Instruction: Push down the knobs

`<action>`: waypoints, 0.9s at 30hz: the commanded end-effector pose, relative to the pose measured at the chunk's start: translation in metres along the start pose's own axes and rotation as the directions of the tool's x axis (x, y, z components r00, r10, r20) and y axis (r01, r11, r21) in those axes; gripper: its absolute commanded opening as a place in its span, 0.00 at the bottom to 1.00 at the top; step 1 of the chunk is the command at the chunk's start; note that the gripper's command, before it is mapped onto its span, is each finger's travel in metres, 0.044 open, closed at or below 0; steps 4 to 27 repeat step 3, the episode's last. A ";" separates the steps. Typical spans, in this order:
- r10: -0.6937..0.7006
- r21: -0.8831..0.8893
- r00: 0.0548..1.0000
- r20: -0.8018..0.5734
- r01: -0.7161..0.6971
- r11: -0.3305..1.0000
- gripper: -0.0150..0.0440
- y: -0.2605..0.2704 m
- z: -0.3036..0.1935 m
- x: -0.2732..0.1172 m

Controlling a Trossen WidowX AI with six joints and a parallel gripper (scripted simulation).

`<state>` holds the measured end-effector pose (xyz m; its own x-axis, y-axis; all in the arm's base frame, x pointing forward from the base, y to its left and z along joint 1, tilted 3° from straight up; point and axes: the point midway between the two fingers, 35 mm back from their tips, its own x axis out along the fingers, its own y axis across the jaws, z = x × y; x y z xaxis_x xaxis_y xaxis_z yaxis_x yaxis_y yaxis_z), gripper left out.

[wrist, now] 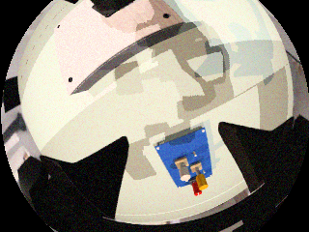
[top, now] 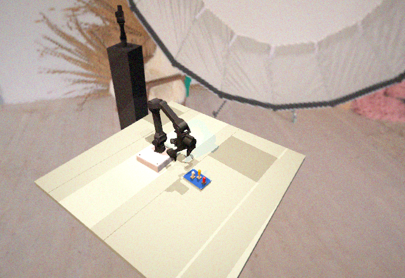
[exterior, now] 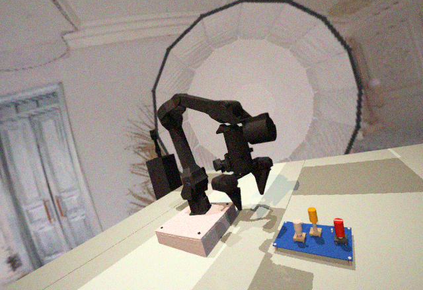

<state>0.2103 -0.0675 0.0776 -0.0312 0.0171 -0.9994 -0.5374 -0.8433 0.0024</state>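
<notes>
The blue circuit board (top: pixel 195 182) (exterior: pixel 314 250) (wrist: pixel 170 157) stands on short legs. The orange-yellow knob (top: pixel 199 172) (exterior: pixel 312 215) (wrist: pixel 203 183) is high on its shaft, with bare shaft showing between it and its tan potentiometer (exterior: pixel 315 232). The red knob (top: pixel 204 179) (exterior: pixel 338 227) (wrist: pixel 196 188) appears to sit against its dark potentiometer (exterior: pixel 340 240). The whitish knob (top: pixel 193 173) (exterior: pixel 297 226) is low above its tan potentiometer (exterior: pixel 299 237); whether they touch is unclear. All three potentiometers stand on the board. My gripper (top: pixel 181 157) (exterior: pixel 250 201) is open and empty, above the table between base and board.
The arm's pale pink base block (top: pixel 149 160) (exterior: pixel 180 226) (wrist: pixel 106 43) is beside the gripper, on the side away from the board. A black pillar (top: pixel 126 82) (exterior: pixel 164 176) stands behind the table (top: pixel 157 222). Shadows cross the table top.
</notes>
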 end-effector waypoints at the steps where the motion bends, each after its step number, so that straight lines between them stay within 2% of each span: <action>1: -0.005 -0.003 1.000 0.004 0.005 1.000 1.00 0.000 0.001 0.001; 27: -0.005 -0.003 1.000 0.004 0.005 1.000 1.00 0.000 0.001 0.001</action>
